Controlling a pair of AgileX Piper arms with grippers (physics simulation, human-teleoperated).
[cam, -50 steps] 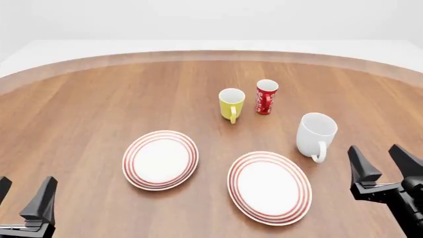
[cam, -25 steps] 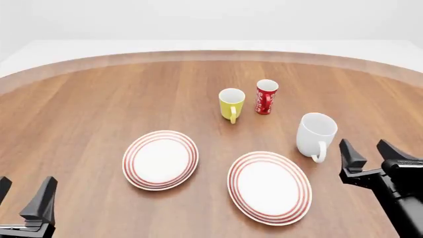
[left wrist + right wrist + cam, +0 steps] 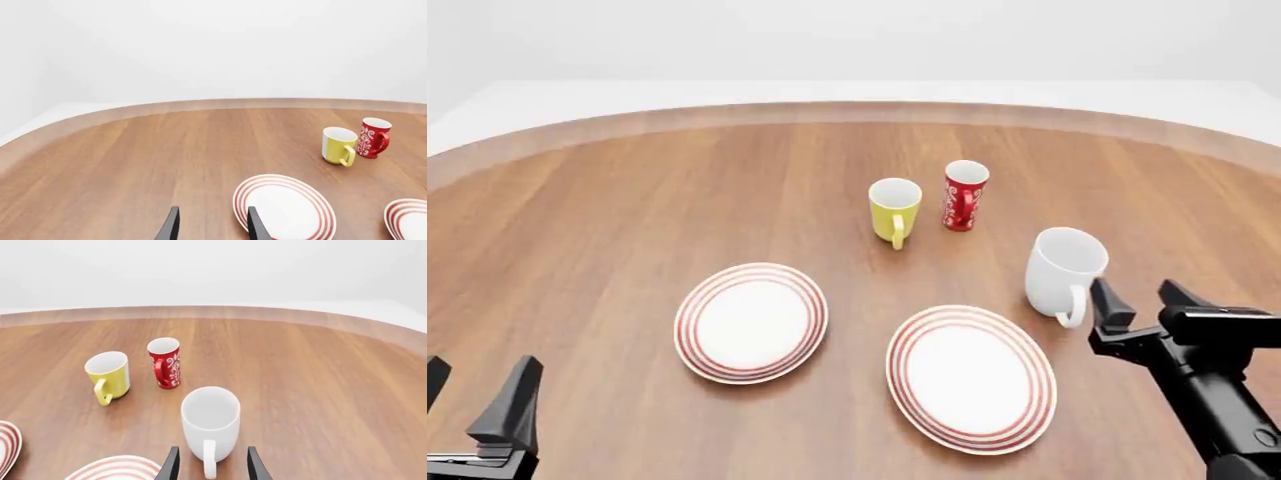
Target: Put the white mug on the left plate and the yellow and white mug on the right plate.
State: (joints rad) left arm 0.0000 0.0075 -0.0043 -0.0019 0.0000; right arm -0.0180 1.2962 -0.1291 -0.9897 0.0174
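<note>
— As the front view is looked at, where is the white mug [image 3: 1064, 270] placed?

— It is seen upright on the tabletop [image 3: 627, 200], at the right side, just beyond the far right edge of the right plate [image 3: 972, 378]. Its handle is turned to the near side. The right gripper [image 3: 1136, 303] is found just beside this handle, with the jaws spread open and nothing held between them. From the right wrist view, the handle is seen in line with the gap between the two fingertips.

— And the yellow and white mug [image 3: 894, 210]?

— It is placed farther away, near the middle, with a red mug [image 3: 965, 195] just beside it on the right. Both plates are bare; the left plate [image 3: 751, 322] is seen to the left of the right one, a little apart from it.

— What is known of the left gripper [image 3: 478, 400]?

— It is kept low at the near left corner, well apart from all the things. Its jaws are open and nothing is gripped.
</note>
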